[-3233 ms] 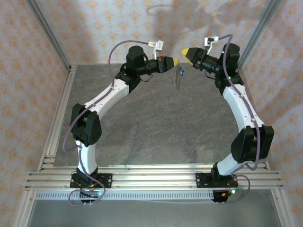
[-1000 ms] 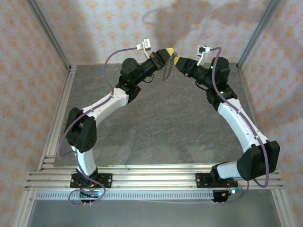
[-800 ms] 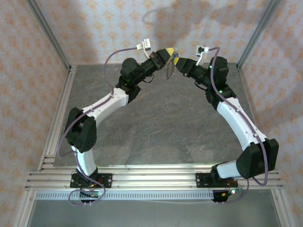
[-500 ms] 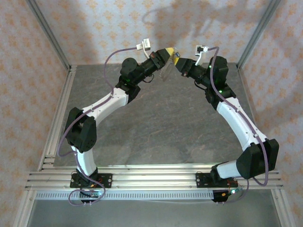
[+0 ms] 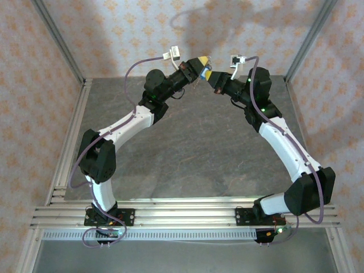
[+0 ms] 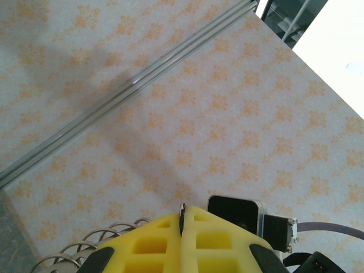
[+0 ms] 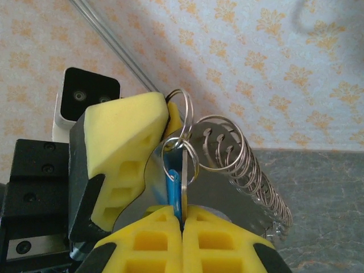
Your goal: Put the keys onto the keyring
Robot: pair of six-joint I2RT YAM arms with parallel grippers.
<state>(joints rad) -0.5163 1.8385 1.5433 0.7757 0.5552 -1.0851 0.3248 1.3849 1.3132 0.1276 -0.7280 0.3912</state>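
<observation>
In the right wrist view you see the right gripper (image 7: 182, 215) clamped on one blue-headed key (image 7: 173, 190), then the left gripper (image 7: 159, 122) pinching one keyring (image 7: 191, 108) with its wire coil (image 7: 250, 170), details the top view blurs high above the table (image 5: 187, 148).

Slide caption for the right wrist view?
The right pincer clamps the blue key beside the keyring held by the left pincer.

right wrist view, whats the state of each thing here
left end effector: shut on keyring
right end effector: shut on key
keyring: held in the air, one ring pinched
key: clamped at its blue head, among the rings
coiled strand: dangling loose beside the key
</observation>
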